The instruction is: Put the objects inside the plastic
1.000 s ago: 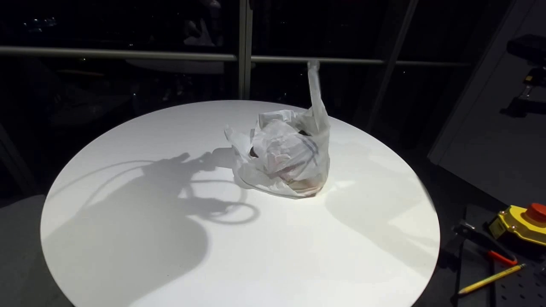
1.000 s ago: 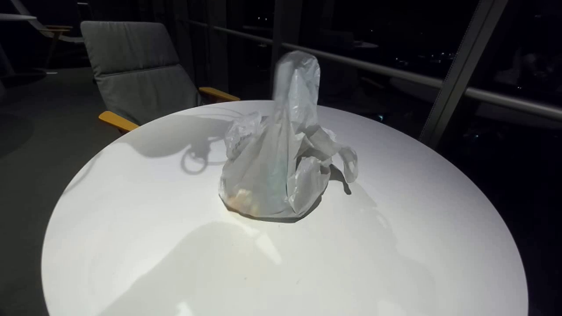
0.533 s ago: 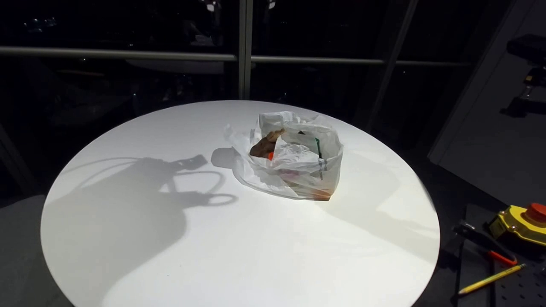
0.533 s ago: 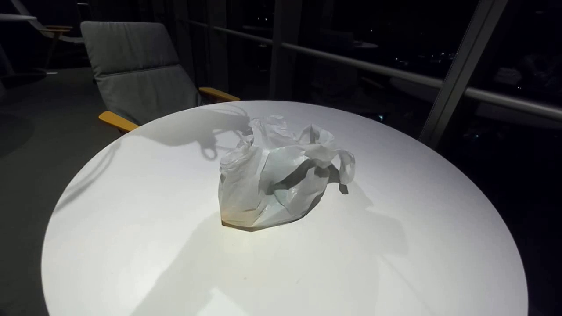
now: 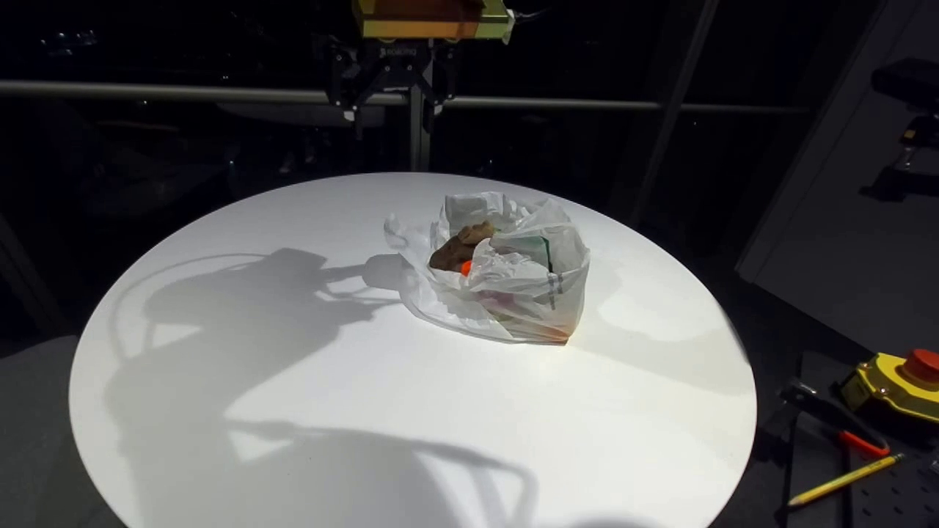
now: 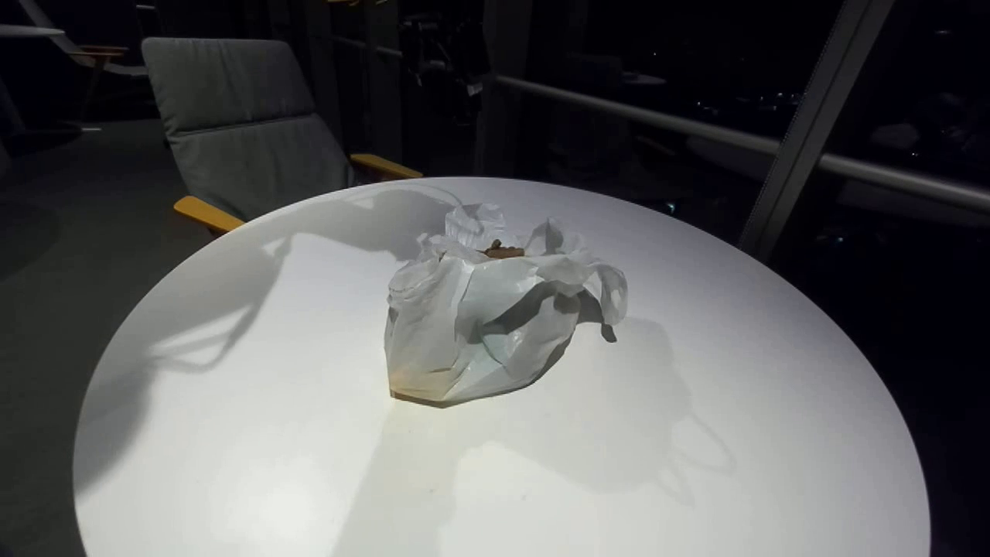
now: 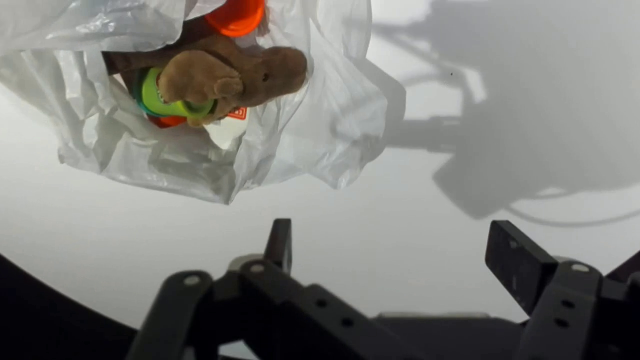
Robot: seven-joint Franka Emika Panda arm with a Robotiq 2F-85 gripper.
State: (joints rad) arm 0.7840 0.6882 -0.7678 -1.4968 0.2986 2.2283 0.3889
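Note:
The plastic, a wrinkled white bag [image 5: 513,293], sits on the table with its mouth open upward and its loops slumped. A brown plush [image 7: 280,75] lies inside, its head at the opening, and just shows above the rim in an exterior view [image 6: 504,252]. Beside it in the wrist view are an orange-red round piece [image 7: 239,17] and a lime-green piece [image 7: 152,95]. Pink and orange tints show through the film; other contents are hidden. My gripper [image 5: 392,121] hangs high above the table, apart from the bag. Wide open in the wrist view, its fingers [image 7: 517,265] have nothing between them.
The round white table [image 6: 271,480] carries large arm shadows. A grey chair [image 6: 232,100] with wooden armrests stands behind it. Past its edge in an exterior view are a yellow box with a red button [image 5: 899,385] and a pencil [image 5: 843,480]. Dark windows line the back.
The upright bag handle has dropped and the bag has spread wider, uncovering the plush. My gripper has come into both exterior views at the top.

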